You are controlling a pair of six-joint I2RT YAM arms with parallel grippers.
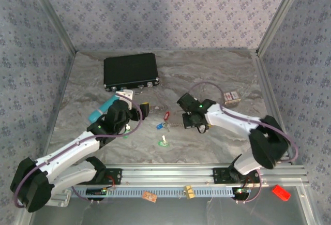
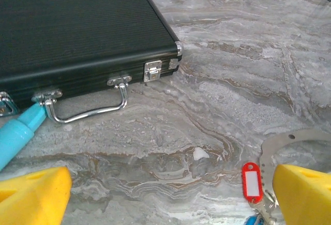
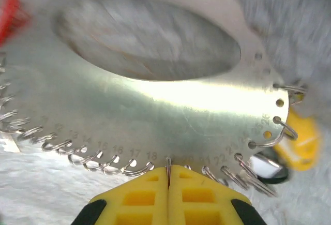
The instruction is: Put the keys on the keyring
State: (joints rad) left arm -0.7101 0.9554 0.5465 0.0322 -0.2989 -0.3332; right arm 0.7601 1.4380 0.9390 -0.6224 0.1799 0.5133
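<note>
The keyring point(image 3: 155, 106) is a flat silvery plate with numbered holes and small wire loops along its rim; its curved edge point(image 2: 289, 139) also shows in the left wrist view. My right gripper point(image 3: 168, 170) is shut on one wire loop at that rim, and stands right of the keys point(image 1: 190, 121). A red key point(image 1: 166, 115) point(image 2: 251, 182), a blue key point(image 1: 160, 125) and a green key point(image 1: 163, 142) lie mid-table. A yellow key point(image 3: 302, 137) hangs on a loop at the plate's right. My left gripper point(image 1: 137, 117) point(image 2: 170, 194) is open over bare table, left of the red key.
A black case point(image 1: 130, 71) point(image 2: 77, 33) with a metal handle point(image 2: 88, 112) lies at the back left. A teal tube point(image 1: 102, 108) point(image 2: 18, 132) rests beside my left arm. A small box point(image 1: 232, 98) sits at the right. The marbled table point(image 1: 217, 75) is walled on three sides.
</note>
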